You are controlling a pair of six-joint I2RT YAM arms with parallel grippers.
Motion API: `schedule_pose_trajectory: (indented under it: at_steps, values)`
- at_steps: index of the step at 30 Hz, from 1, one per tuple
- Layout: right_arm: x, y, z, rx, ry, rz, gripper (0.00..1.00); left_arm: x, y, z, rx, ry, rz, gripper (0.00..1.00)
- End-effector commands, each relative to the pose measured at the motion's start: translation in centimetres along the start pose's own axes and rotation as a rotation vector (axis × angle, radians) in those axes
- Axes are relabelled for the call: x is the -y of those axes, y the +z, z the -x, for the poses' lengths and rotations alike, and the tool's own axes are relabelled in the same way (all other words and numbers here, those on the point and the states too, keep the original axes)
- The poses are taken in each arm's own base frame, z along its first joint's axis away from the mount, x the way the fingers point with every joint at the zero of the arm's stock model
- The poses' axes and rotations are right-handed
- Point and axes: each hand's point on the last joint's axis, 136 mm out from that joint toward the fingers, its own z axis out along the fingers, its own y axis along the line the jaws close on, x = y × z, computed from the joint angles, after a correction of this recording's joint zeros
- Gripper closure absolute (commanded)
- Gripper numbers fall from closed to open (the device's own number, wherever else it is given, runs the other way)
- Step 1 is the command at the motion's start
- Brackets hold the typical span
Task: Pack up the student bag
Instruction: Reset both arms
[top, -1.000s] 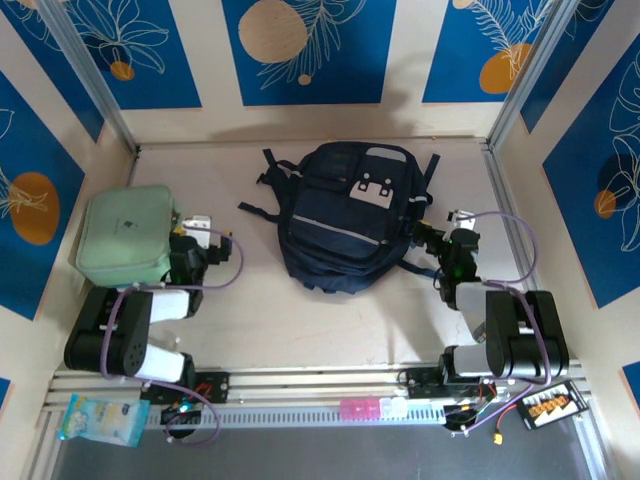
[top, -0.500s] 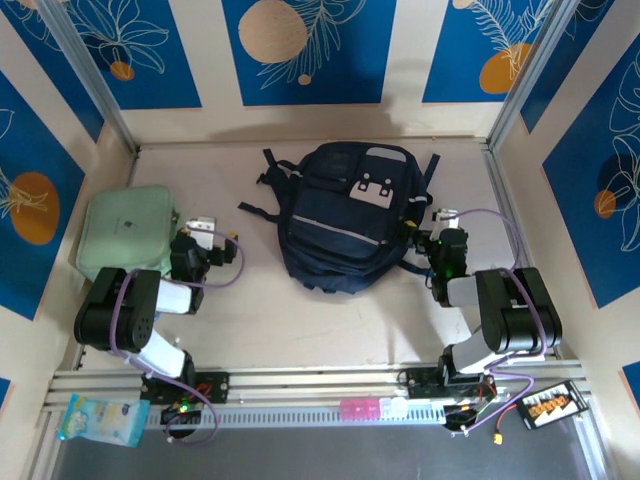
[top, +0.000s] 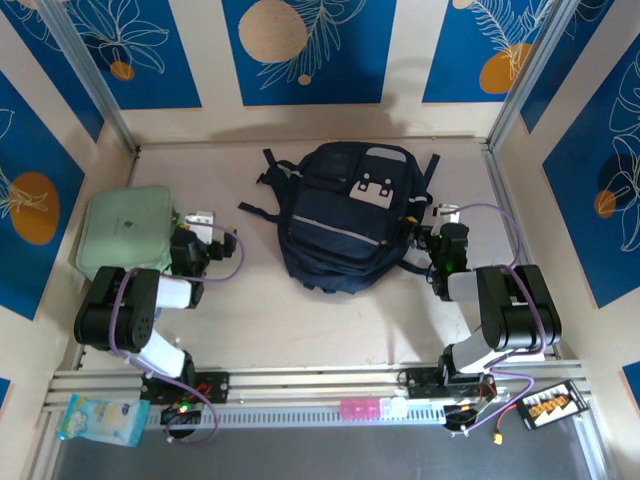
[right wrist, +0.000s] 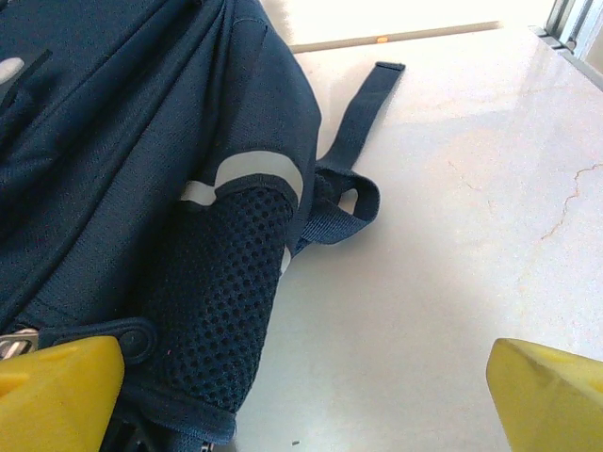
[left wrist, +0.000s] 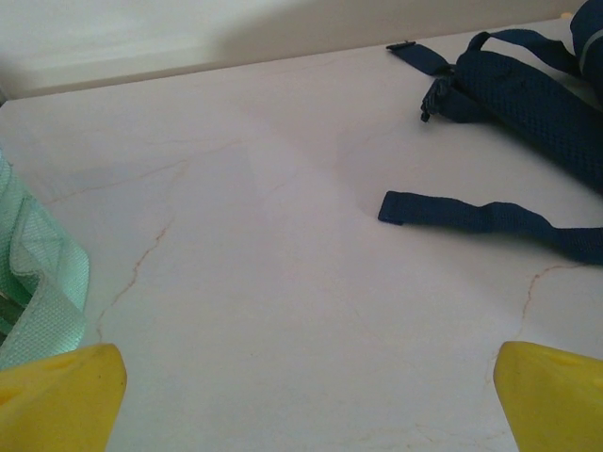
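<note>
Student bag (top: 345, 215) bears a white patch (top: 372, 190) (markings unreadable).

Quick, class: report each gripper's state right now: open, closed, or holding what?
Left gripper: open, holding nothing.
Right gripper: open, holding nothing, close to the student bag.

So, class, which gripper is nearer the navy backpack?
Right. The right gripper is close beside the backpack at its mesh pocket; the left gripper is farther off, next to the mint-green case.
</note>
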Motion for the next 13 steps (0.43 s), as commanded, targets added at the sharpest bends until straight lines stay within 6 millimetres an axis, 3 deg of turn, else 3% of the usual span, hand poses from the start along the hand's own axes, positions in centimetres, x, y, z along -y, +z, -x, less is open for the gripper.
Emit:
schedule_pose_trajectory:
  at_steps: [1, 13]
  values:
    - [0.08, 0.26, 0.45, 0.007, 0.012, -0.004, 0.01, -0.34, 0.35, 0.24, -0.004, -0.014, 0.005, 0.00]
    - [0.10, 0.21, 0.53, 0.011, 0.012, -0.005, 0.01, -0.19, 0.40, 0.28, -0.004, -0.018, -0.011, 0.00]
